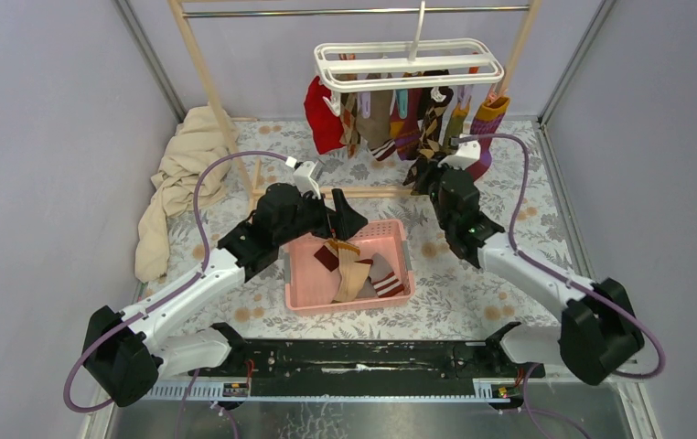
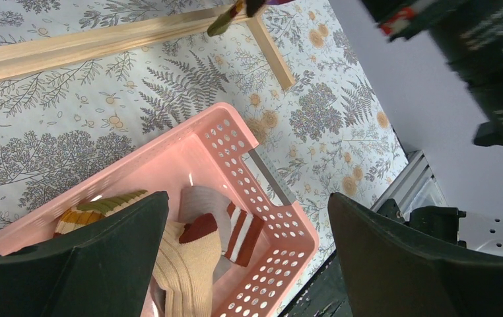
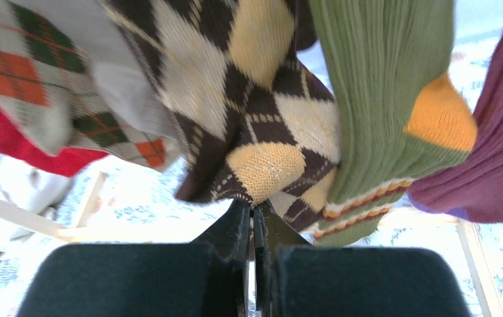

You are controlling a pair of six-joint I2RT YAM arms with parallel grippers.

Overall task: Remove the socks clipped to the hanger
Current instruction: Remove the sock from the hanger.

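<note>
Hanging argyle sock (image 3: 262, 165) touching closed right fingers (image 3: 230, 234), toe apparently pinched

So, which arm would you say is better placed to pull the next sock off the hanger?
Right: the right gripper is shut on the brown argyle sock at its tip; the left gripper hangs open over the pink basket.

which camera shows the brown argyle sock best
Right wrist: the brown argyle sock is close up, diamonds sharp, its tip pinched in the shut right claw. Top external shows it small among other hanging socks. Left wrist gives at most a sliver at its top edge.
</note>
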